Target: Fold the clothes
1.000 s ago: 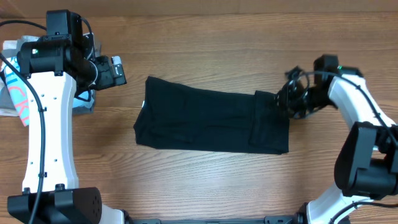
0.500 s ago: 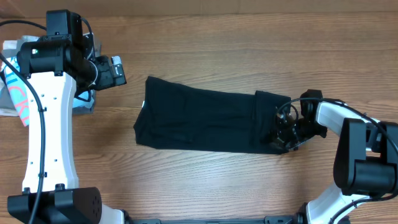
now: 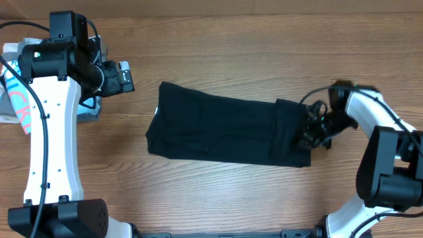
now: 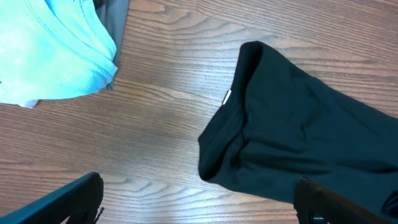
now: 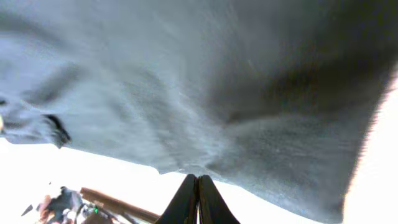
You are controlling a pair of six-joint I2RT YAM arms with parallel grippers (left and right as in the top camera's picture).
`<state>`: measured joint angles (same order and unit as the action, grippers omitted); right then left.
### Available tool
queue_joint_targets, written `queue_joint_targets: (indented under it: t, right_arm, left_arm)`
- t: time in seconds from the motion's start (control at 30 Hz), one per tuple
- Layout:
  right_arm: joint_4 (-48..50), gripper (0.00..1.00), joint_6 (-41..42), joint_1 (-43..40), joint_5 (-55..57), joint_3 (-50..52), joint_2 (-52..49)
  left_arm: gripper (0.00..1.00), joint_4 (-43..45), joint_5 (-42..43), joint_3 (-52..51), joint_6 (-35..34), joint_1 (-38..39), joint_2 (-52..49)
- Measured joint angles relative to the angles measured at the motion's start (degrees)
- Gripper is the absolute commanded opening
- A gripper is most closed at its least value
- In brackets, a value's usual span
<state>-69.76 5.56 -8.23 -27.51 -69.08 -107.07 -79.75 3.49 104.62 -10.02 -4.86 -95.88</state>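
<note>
The black T-shirt (image 3: 225,129) lies folded into a long band across the middle of the table, with a narrower flap folded over its right end. Its left end and small white neck tag (image 4: 227,97) show in the left wrist view (image 4: 298,137). My right gripper (image 3: 309,135) is at the band's right edge. In the right wrist view its fingers (image 5: 198,180) are pressed together at the hem of the fabric (image 5: 186,81), which fills the view above them. My left gripper (image 3: 124,75) is open and empty, hovering left of the shirt (image 4: 199,196).
A light-blue T-shirt (image 3: 16,86) lies at the table's far left edge, also in the left wrist view (image 4: 50,50), with a grey folded shirt (image 4: 112,12) beside it. Bare wooden table (image 3: 225,46) surrounds the black shirt.
My right gripper swung from behind the shirt's right end down to its front right corner, then up to the right edge. The shirt shifted slightly to the right. The left arm has not moved.
</note>
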Motion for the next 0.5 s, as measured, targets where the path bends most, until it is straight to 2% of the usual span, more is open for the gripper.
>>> queue_joint_targets:
  t: [0.03, 0.07, 0.1, 0.13, 0.2, 0.37, 0.5]
  right_arm:
    - [-0.8, 0.31, -0.2, 0.0, 0.9, -1.8, 0.3]
    - [-1.3, 0.61, -0.5, -0.1, 2.0, -3.6, 0.9]
    - [-1.6, 0.81, -0.4, -0.3, 3.1, -5.1, 1.5]
    - [-1.7, 0.96, -0.4, -0.7, 4.3, -6.3, 2.1]
    - [-0.9, 1.0, -0.5, -2.1, 6.2, -7.8, 3.3]
    - [1.6, 1.0, -0.9, -8.9, 9.1, -7.8, 4.0]
    - [7.3, 1.0, -1.2, -14.6, 9.2, -5.5, 4.0]
  left_arm:
    - [1.0, 0.0, 0.0, 0.0, 0.0, 0.0, 0.0]
    - [1.0, 0.0, 0.0, 0.0, 0.0, 0.0, 0.0]
    - [1.0, 0.0, 0.0, 0.0, 0.0, 0.0, 0.0]
    - [1.0, 0.0, 0.0, 0.0, 0.0, 0.0, 0.0]
    - [1.0, 0.0, 0.0, 0.0, 0.0, 0.0, 0.0]
    - [1.0, 0.0, 0.0, 0.0, 0.2, 0.0, 0.0]
    - [1.0, 0.1, 0.0, 0.0, 0.2, 0.0, 0.0]
